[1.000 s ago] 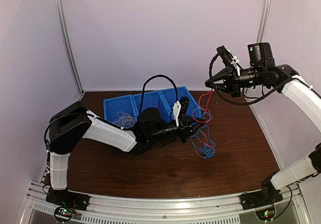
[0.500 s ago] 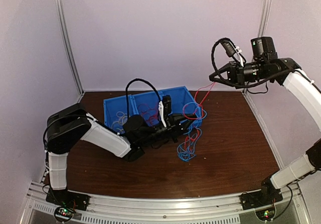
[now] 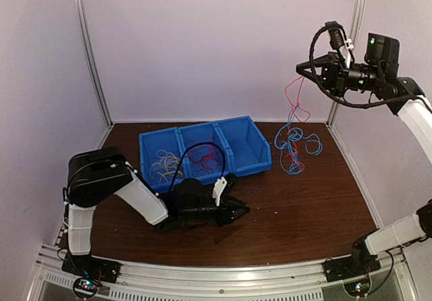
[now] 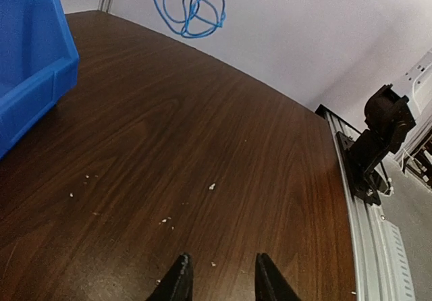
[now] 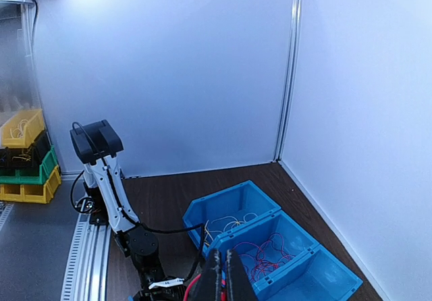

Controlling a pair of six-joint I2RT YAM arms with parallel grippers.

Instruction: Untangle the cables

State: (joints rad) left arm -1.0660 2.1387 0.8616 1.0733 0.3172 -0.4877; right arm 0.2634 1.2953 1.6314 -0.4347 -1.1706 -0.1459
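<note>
My right gripper is raised high at the right and shut on a red cable. A tangled blue cable hangs from the red one, clear of the table. In the right wrist view the shut fingers pinch the red cable. My left gripper lies low on the table in front of the blue bin, open and empty. Its wrist view shows the gripper spread over bare wood, with the blue cable hanging far off.
The blue bin has three compartments: yellow cables on the left, red cables in the middle, nothing seen in the right one. The left wrist view shows the bin's corner and the right arm's base on the rail.
My right gripper has risen up and to the right, lifting the red and blue cables off the table. My left gripper has let go of them and drawn back to the near left.
</note>
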